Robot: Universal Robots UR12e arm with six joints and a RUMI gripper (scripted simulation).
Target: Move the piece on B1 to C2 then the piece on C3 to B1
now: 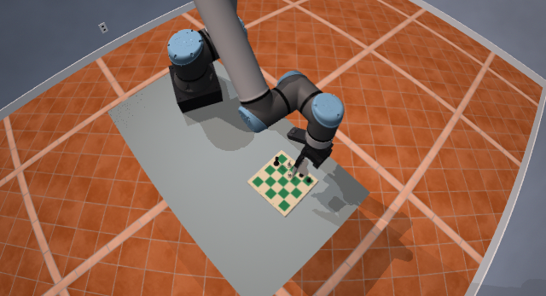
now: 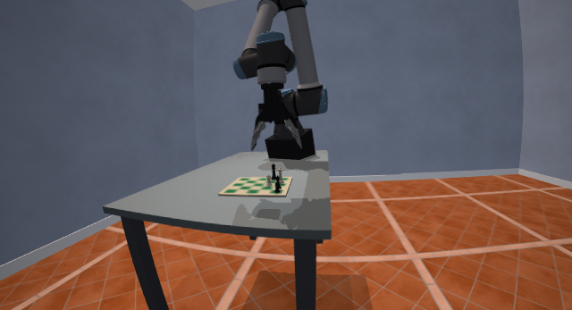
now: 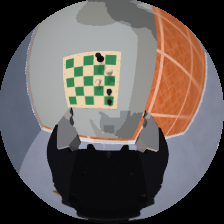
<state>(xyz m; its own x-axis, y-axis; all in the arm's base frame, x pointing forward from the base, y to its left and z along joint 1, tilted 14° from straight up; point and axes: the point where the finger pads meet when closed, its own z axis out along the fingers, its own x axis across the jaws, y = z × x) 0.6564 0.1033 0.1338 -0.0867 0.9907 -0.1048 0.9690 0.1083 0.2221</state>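
The green and cream chessboard [image 1: 283, 182] lies on the grey table near its right edge. Five small pieces stand upright along the board's far right side. They are a black one [image 1: 276, 161] at the back corner, two light ones [image 1: 290, 164] [image 1: 290, 174], and two black ones [image 1: 301, 175] [image 1: 308, 181] by the right edge. The wrist view shows the same pieces: black [image 3: 99, 57], light [image 3: 109, 72] [image 3: 99, 81], black [image 3: 109, 92] [image 3: 109, 101]. My gripper [image 2: 274, 138] is open and empty, well above the board. The square labels are too small to read.
The arm's base [image 1: 194, 80] stands at the table's far end. The board sits close to the table's right edge [image 1: 341, 168], with the tiled floor below.
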